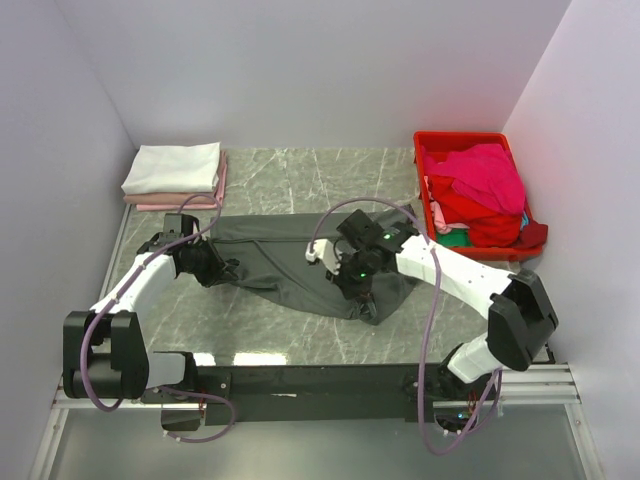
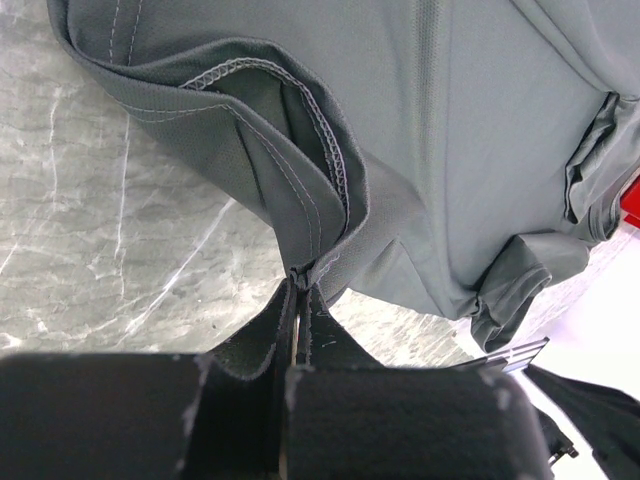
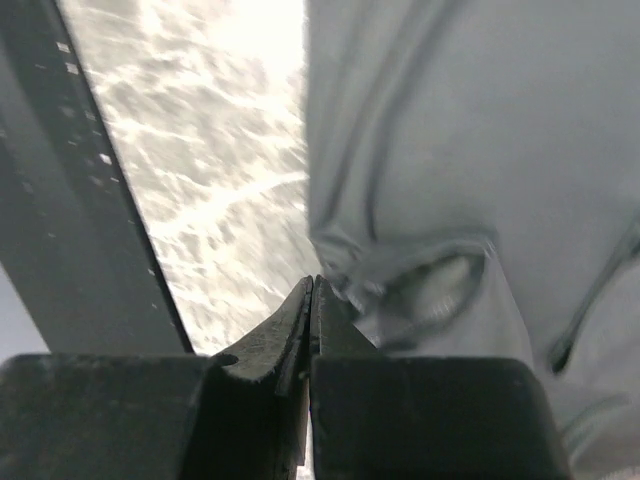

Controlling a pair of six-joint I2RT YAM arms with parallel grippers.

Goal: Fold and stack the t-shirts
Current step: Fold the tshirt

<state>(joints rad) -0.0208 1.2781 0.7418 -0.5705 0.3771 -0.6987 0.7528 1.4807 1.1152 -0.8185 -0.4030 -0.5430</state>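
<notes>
top view alone shows the folded stack of white and pale pink cloth tees (image 1: 172, 172) at far left. dark charcoal-grey short-sleeved tee (image 1: 285, 255) lies rumpled mid-table on veined grey marble tabletop (image 1: 300, 170). red plastic crate (image 1: 432, 140) at far right, heaped with magenta tees (image 1: 490, 175).

left wrist: left gripper (image 2: 300, 288) clenched on the stitched, ribbed hem.

right wrist: right gripper (image 3: 311, 288) pressed closed against a soft fold; can't tell if cloth sits between. both arms bent inward, low.

Right wrist view blurred; grey t-shirt (image 3: 450, 180) runs off its right edge. Green t-shirt (image 1: 452, 238) mostly buried in crate (image 1: 465, 137). Pink t-shirt (image 1: 180, 203) largely covered by white t-shirt (image 1: 172, 167).
</notes>
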